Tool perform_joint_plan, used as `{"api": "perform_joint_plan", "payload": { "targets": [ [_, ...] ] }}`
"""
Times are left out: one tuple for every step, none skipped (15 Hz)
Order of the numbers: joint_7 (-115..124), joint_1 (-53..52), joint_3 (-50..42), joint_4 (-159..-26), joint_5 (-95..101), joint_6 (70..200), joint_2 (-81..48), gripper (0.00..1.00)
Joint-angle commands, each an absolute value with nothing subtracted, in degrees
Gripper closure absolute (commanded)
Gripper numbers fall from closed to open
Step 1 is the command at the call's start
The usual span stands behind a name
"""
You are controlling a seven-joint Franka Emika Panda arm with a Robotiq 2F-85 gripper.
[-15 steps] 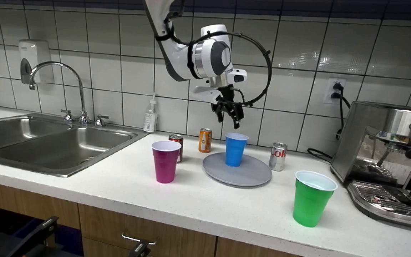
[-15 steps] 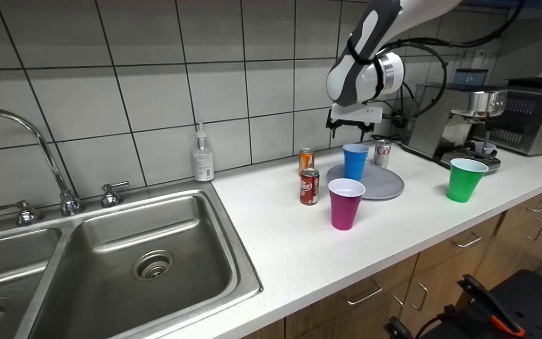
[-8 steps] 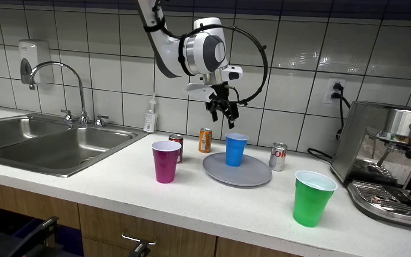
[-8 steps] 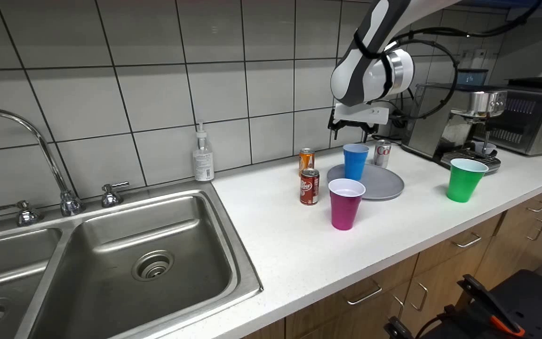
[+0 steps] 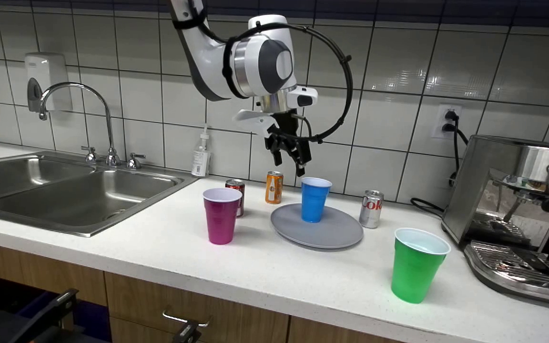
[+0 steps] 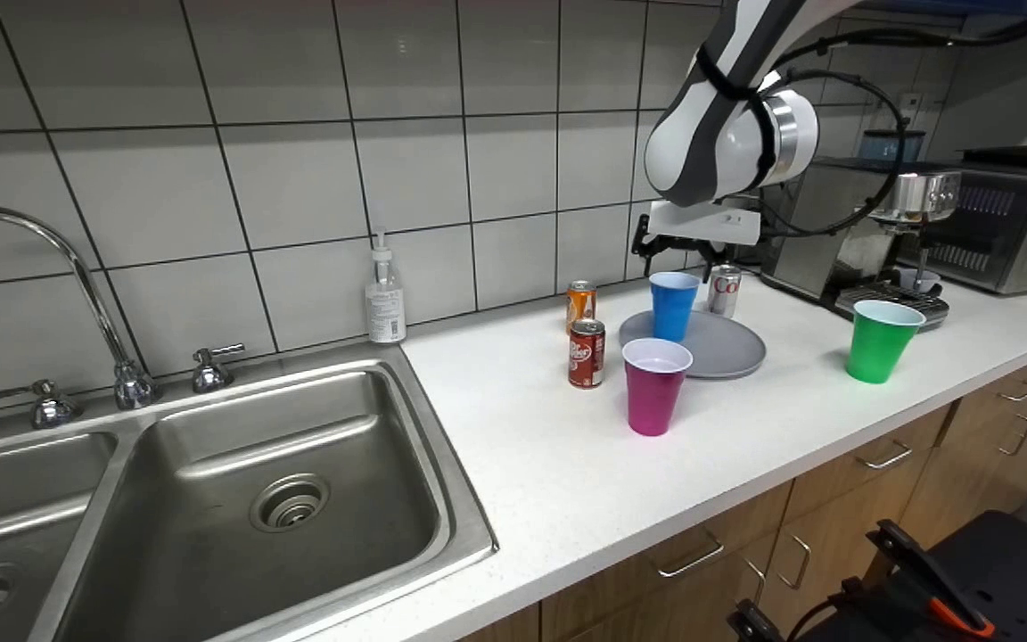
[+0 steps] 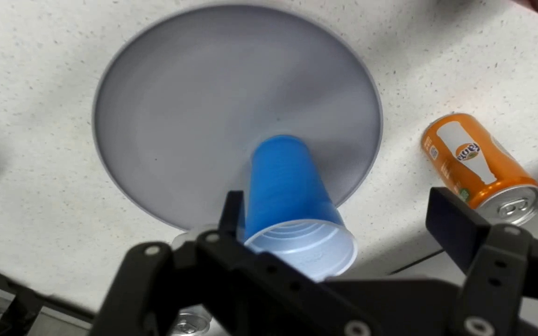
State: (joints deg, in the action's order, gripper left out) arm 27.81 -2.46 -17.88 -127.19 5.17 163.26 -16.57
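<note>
In an exterior view, the camera faces the tiled wall [image 5: 179, 105] across the counter [image 5: 169, 219]; in an exterior view, the camera looks rightward from near the sink [image 6: 210, 553]. Both share the blue cup [image 5: 315, 202] and plate [image 5: 320, 236]; the wrist view sees them from close above.

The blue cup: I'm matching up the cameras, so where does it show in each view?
In an exterior view: blue cup right of center, just below mid-height.
In an exterior view: blue cup right of center, about mid-height.
Wrist view: blue cup just below and right of center, mouth toward the bottom edge.
Shared landmark: the gray plate under it.
</note>
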Motion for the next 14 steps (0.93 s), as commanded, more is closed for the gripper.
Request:
{"api": "perform_joint_plan", "payload": {
  "targets": [
    [29.4,-4.1,-19.7,-133.3,9.3,163.8,-10.9,0.00],
    [29.8,-4.3,-20.1,-134.5,11.0,163.9,-9.8,0.00],
    [30.0,-4.4,-20.2,-135.6,12.5,163.6,-8.9,0.00],
    [30.6,-4.3,-20.4,-136.6,14.2,163.6,-8.0,0.00],
    [31.1,-4.1,-20.4,-137.7,16.0,163.4,-7.1,0.00],
    [31.4,-3.7,-20.3,-138.6,17.4,163.2,-6.2,0.00],
    [31.8,-3.4,-20.2,-139.6,18.9,163.0,-5.4,0.00],
    [32.1,-3.0,-19.9,-140.5,20.1,162.8,-4.5,0.00],
    [32.4,-2.6,-19.6,-141.5,21.2,162.9,-3.7,0.00],
    [32.5,-2.2,-19.1,-142.3,22.0,162.8,-3.0,0.00],
    [32.5,-1.7,-18.6,-143.3,22.5,162.8,-2.2,0.00],
    [32.5,-1.4,-18.2,-144.1,23.0,162.6,-1.6,0.00],
    [32.3,-1.0,-17.7,-144.9,23.2,162.6,-0.9,0.00],
    [32.4,-0.6,-17.2,-145.6,23.4,162.2,-0.3,0.00]
  ]
}}
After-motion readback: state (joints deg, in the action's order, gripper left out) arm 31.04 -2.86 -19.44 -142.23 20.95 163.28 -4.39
